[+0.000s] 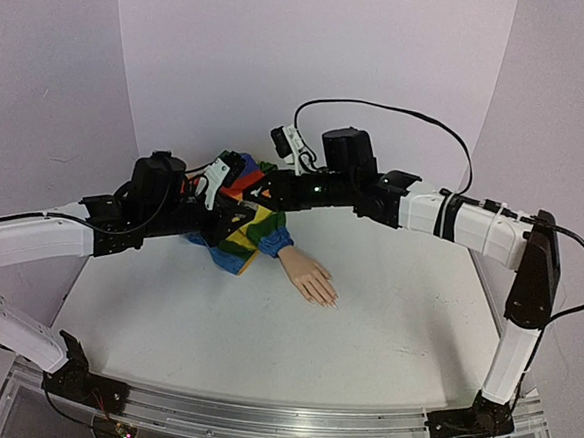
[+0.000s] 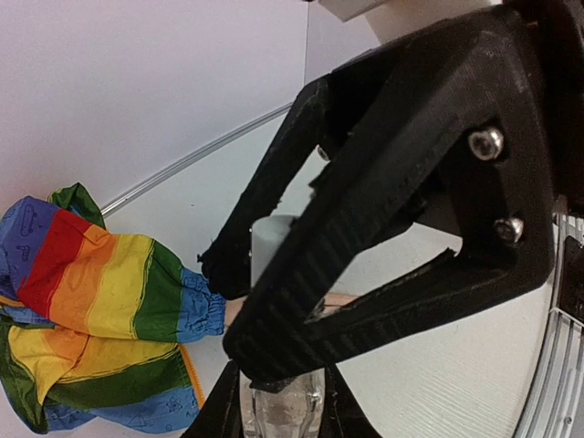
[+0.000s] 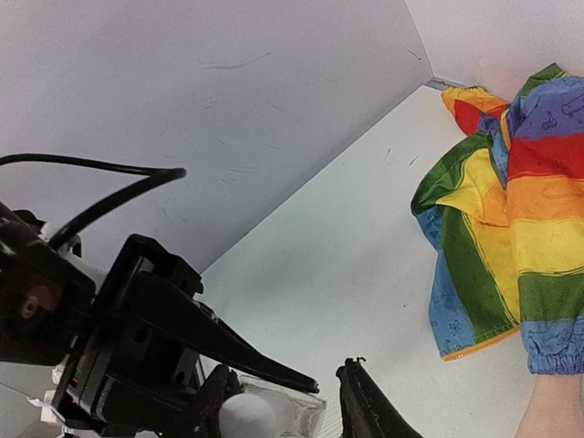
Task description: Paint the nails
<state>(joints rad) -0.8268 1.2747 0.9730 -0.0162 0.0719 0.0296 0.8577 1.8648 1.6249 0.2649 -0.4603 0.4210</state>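
The peach mannequin hand [image 1: 308, 278] lies palm down on the table. Its tiny pale nails [image 1: 327, 300] point to the front right. Its rainbow-striped sleeve [image 1: 243, 228] is also seen in the left wrist view [image 2: 100, 301] and the right wrist view [image 3: 520, 210]. My left gripper [image 2: 283, 412] is shut on a small clear bottle [image 2: 285, 406] and holds it upright above the sleeve. My right gripper [image 3: 287, 406] is open. Its fingers straddle the bottle's white cap [image 3: 245, 416], and the right finger stands a little clear of it. Both grippers meet over the sleeve [image 1: 249, 188].
The white table [image 1: 263, 347] runs to a metal rail [image 1: 278, 419] at the near edge. Pale walls [image 1: 312, 70] close in the back and both sides. The right arm's cable [image 1: 410, 112] loops above its wrist.
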